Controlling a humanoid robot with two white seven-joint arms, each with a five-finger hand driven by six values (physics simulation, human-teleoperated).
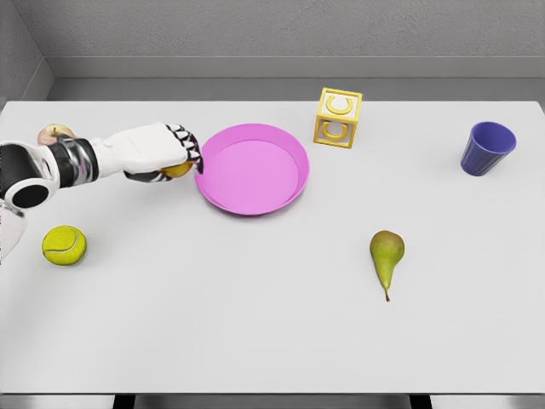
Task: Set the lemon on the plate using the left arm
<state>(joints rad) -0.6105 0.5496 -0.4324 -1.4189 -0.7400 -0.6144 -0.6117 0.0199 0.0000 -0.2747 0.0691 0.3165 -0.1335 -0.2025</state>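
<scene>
The left robot hand (166,152) reaches in from the left edge of the frame, its white arm stretched across the upper left part of the white bench (255,324). Its fingers are curled over the lemon (177,169), of which only a yellow sliver shows beneath the palm and fingertips. The robot hand and lemon sit just beside the left rim of the pink plate (252,168), the dark fingertips nearly touching that rim; the lemon is outside the plate, not on it.

Behind the forearm, near the upper left edge, a reddish-yellow apple (56,134) is partly hidden. A tennis ball (65,244) lies at the left, below the arm. A yellow letter block (337,118) stands just to the upper right of the plate. A purple cup (488,148) stands upright at the upper right. A green pear (387,258) lies right of centre, stem pointing toward the bottom of the frame.
</scene>
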